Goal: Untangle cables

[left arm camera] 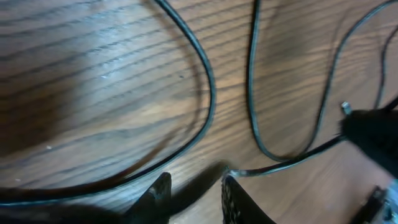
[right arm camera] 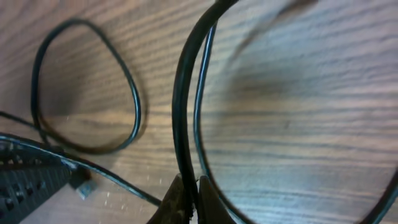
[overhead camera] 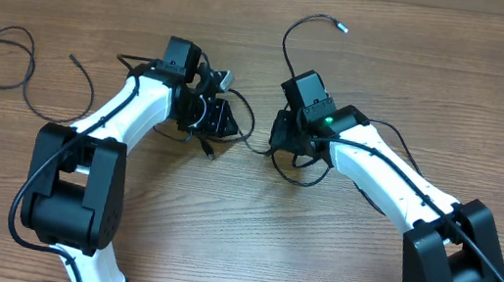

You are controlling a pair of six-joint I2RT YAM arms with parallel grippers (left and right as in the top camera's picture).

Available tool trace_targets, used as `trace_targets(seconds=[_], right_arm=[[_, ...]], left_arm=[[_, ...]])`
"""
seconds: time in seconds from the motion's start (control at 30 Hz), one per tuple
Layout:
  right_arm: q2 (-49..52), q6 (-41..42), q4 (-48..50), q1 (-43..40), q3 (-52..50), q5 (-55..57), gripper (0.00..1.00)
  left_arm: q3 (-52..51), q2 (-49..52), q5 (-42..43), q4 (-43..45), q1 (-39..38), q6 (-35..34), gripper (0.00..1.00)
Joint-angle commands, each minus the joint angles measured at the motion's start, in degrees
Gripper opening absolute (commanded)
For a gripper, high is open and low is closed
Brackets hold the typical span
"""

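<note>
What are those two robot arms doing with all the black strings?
They are trying to untangle thin black cables on a wooden table. The right gripper is pinching one cable tight. The left gripper is low over the wood, fingers apart, near a cable end but holding nothing. Another cable lies by itself off to the left.

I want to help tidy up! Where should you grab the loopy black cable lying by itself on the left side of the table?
I'd grab the lone cable on the straighter stretch just behind its free tip, not the curly loop. Come straight down from above, pinching across the cord: it lies flat on the table, leaving nothing to slide under.
</note>
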Motion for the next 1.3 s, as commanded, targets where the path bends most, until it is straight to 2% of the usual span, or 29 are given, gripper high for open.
trace_targets(seconds=[0.0,0.1,0.23,0.4,0.47,0.6,0.8,0.9,1.13,1.27], right_arm=[[-1.9,0.2,0.3,0.0,1.1,3.3,0.04],[-1.9,-4.5,3.0,-0.1,1.4,0.3,0.04],[-1.7,-11.9,9.3,-0.1,1.2,-13.7,0.04],[-1.4,-11.2,14.3,-0.1,-0.6,-15.5,0.04],[-1.2,-11.2,15.2,-0.1,-1.2,-16.7,0.04],[-1.1,-11.2,16.2,-0.1,-2.1,-17.9,0.04],[-0.2,-11.2,20.2,-0.1,-4.8,-22.6,0.04],[0.8,-9.6,20.0,-0.2,-5.6,-22.9,0.04],[4.6,-8.2,20.9,-0.5,-5.7,-33.5,0.05],[7.3,-8.2,20.5,-0.5,-5.7,-37.4,0.22]], left_arm=[[-1.8,0.6,-2.1,1.7,-0.4,-0.9,0.28],[-2.9,0.6,-2.1,2.8,-0.4,-1.2,0.36],[-3.3,0.6,-2.1,3.1,-0.4,-1.2,0.42],[-3.3,0.6,-1.8,2.7,-0.4,0.9,0.40],[-3.2,0.5,-0.6,1.8,-0.4,1.5,0.45],[-2.3,0.2,8.8,-0.3,1.0,6.1,0.58],[0.5,-0.7,13.8,-5.7,3.3,7.2,0.63],[1.6,-1.2,12.3,-7.8,3.9,6.8,0.65],[2.1,-1.2,2.0,-8.5,4.6,-4.1,0.68],[2.1,-1.2,-3.9,-8.5,4.1,-7.4,0.70]])
